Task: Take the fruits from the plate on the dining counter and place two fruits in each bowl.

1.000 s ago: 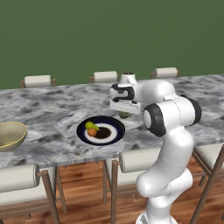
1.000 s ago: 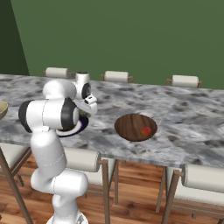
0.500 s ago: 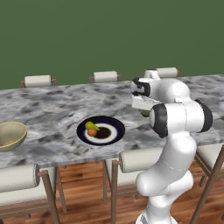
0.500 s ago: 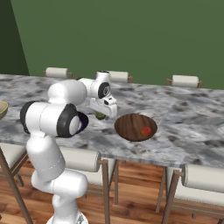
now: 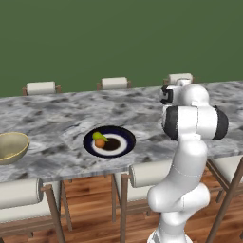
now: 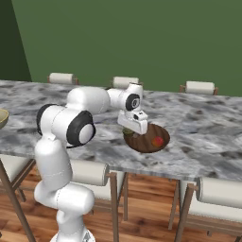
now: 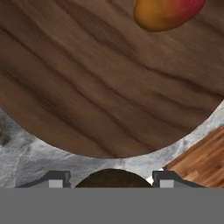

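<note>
The plate [image 5: 110,141] lay on the marbled table [image 5: 57,118], near its front edge, and held 2 fruits side by side on its left half: a yellow-green one [image 5: 99,136] and an orange one [image 5: 100,143] touching it. Well to the left of the plate, at the picture's edge, stood the tan bowl [image 5: 11,147]; nothing could be made out inside it from that angle. In the right base view the brown bowl [image 6: 147,137] sat on the table close to the front edge, with a red-orange fruit [image 6: 158,140] resting in its right part. The tool [image 6: 134,124] hung just above the left rim of that bowl. The hand view looked down into the brown bowl [image 7: 109,78], whose wood-grained inside lay broad under the tool [image 7: 113,180], with the red-orange fruit [image 7: 167,12] at the far side. Between the 2 fingertips [image 7: 55,180] sat a dark brown rounded fruit [image 7: 113,178], gripped by the tool, poised over the strip of table just beside the bowl's rim. Stools [image 5: 115,83] with white backrests stood along the far side of the table.
</note>
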